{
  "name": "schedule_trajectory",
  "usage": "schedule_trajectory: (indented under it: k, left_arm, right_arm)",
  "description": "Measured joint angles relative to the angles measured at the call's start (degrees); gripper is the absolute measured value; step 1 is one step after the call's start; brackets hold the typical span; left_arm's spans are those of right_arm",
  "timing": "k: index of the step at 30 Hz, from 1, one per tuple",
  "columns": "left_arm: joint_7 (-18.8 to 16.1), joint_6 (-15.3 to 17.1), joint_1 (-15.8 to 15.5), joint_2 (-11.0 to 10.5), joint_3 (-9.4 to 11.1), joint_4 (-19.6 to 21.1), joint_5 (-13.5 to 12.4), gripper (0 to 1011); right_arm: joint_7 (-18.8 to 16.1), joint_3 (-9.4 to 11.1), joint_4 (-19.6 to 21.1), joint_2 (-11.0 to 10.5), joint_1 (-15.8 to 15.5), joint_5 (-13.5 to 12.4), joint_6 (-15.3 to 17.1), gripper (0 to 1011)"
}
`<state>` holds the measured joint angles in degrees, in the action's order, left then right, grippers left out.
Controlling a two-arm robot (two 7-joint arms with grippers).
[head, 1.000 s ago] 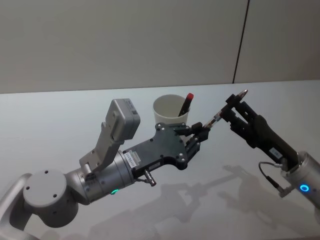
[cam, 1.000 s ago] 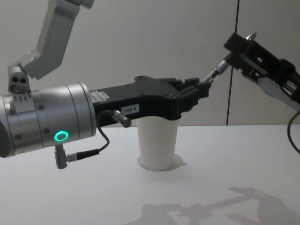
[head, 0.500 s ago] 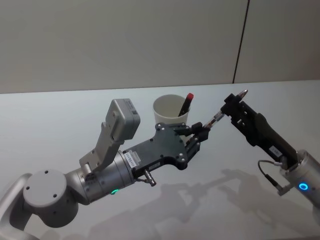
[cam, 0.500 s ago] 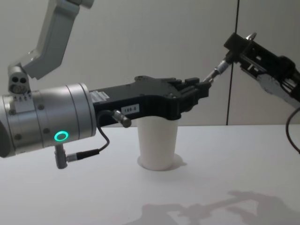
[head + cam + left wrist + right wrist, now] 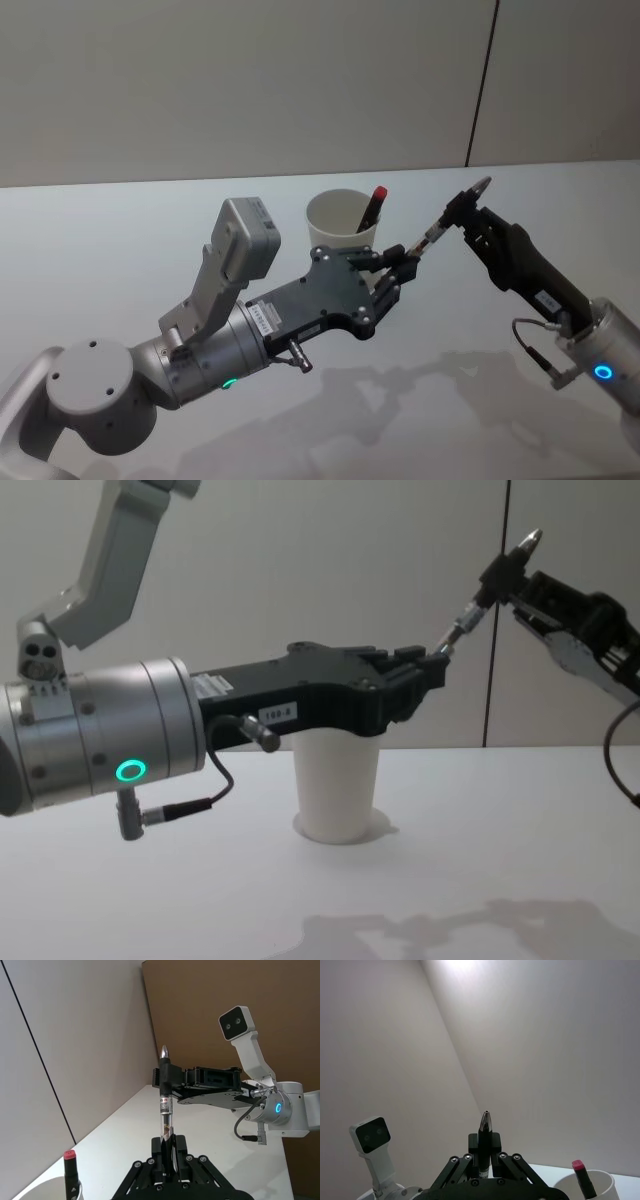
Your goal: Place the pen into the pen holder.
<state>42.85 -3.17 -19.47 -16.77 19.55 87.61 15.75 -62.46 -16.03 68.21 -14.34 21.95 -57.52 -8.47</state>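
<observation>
The pen (image 5: 432,234) is up in the air, slanting from the left gripper (image 5: 404,260), whose fingers are closed on its lower end, to the right gripper (image 5: 462,208), whose fingers pinch it narrowly just below the metal tip. The pen holder (image 5: 330,222) stands upright on the table (image 5: 120,230), partly behind the left gripper's dark palm, with the pen above and to the right of its rim, and a red-capped marker (image 5: 374,207) leans inside it
</observation>
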Motion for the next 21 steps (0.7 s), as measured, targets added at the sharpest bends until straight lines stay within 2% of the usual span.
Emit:
schedule_trajectory:
  k: [13,15,17,18,21]
  left_arm:
    - [-0.04,0.0,0.0,0.0,0.0,0.0,0.01,176]
    - [-0.04,0.0,0.0,0.0,0.0,0.0,0.01,234]
    - [-0.03,0.0,0.0,0.0,0.0,0.0,0.02,248]
    - [-0.03,0.0,0.0,0.0,0.0,0.0,0.02,326]
    - [-0.03,0.0,0.0,0.0,0.0,0.0,0.01,381]
  right_arm:
    - [0.78,-0.26,0.6,-0.09,-0.06,0.29,-0.34,123]
    - [0.98,-0.28,0.73,-0.15,-0.11,0.38,-0.38,123]
    - [1.02,-0.3,0.77,-0.17,-0.12,0.39,-0.39,123]
    - [1.13,-0.32,0.91,-0.23,-0.17,0.46,-0.43,123]
    - [1.25,-0.34,1.14,-0.31,-0.25,0.52,-0.47,123]
